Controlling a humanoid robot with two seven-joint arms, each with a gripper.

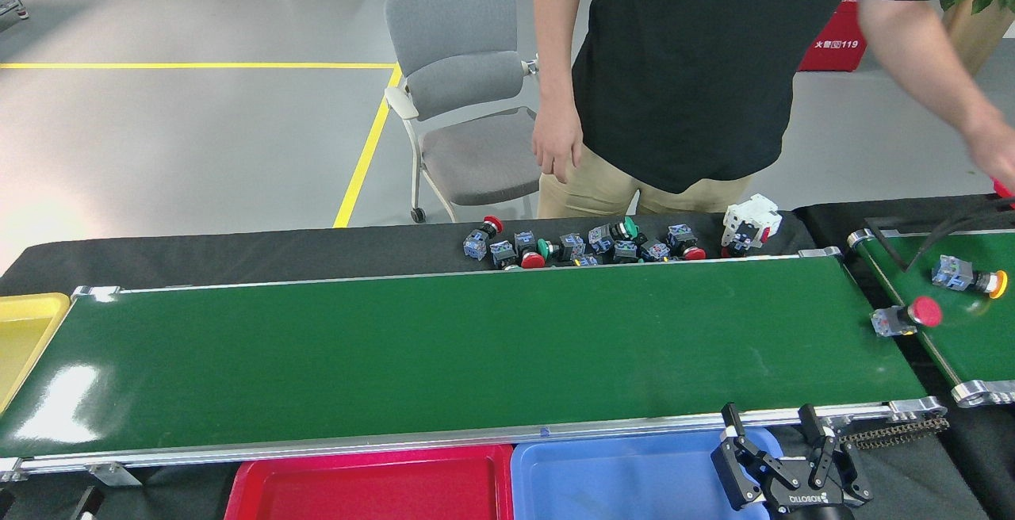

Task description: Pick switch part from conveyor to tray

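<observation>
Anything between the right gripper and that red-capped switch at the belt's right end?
Head view: only bare conveyor belt and its near rail lie between the right gripper and the red-capped switch.

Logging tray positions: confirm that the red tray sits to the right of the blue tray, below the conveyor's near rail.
Not quite. In the head view the red tray sits to the left of the blue tray, not the right; both lie below the conveyor's near rail.

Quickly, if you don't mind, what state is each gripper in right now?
Left gripper: not in view.
Right gripper: open, holding nothing, at the near rail of the conveyor above the blue tray.
</observation>
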